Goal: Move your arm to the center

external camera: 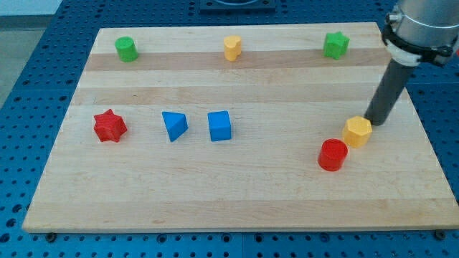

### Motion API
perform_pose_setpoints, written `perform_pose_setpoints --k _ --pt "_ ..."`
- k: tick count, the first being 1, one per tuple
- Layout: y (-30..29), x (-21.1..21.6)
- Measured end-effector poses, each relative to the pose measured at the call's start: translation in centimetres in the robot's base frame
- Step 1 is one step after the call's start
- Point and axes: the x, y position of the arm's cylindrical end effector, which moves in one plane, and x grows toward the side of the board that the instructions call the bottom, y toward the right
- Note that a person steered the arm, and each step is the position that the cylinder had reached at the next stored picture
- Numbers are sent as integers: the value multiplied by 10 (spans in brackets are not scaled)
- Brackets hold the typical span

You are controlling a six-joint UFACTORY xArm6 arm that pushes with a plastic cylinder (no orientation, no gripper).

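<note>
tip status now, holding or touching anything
My tip: no jaws, holds nothing; sits just to the view's upper right of the yellow hexagonal block, contact cannot be told.

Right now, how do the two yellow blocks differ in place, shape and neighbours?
The yellow hexagonal block lies at the view's right, below mid-height; the yellow block at the top edge sits near the middle of that edge. The first looks squat and six-sided, the second taller and narrower. The first has the red cylinder touching or nearly touching it and my tip right beside it; the second stands alone. Both are yellow and rest on the wooden board.
</note>
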Motion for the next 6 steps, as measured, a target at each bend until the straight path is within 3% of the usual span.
perform_pose_setpoints --k 3,4,5,6 --pt "-24 33" --pt "-29 25" --pt "-108 -22" --pt "-134 -34"
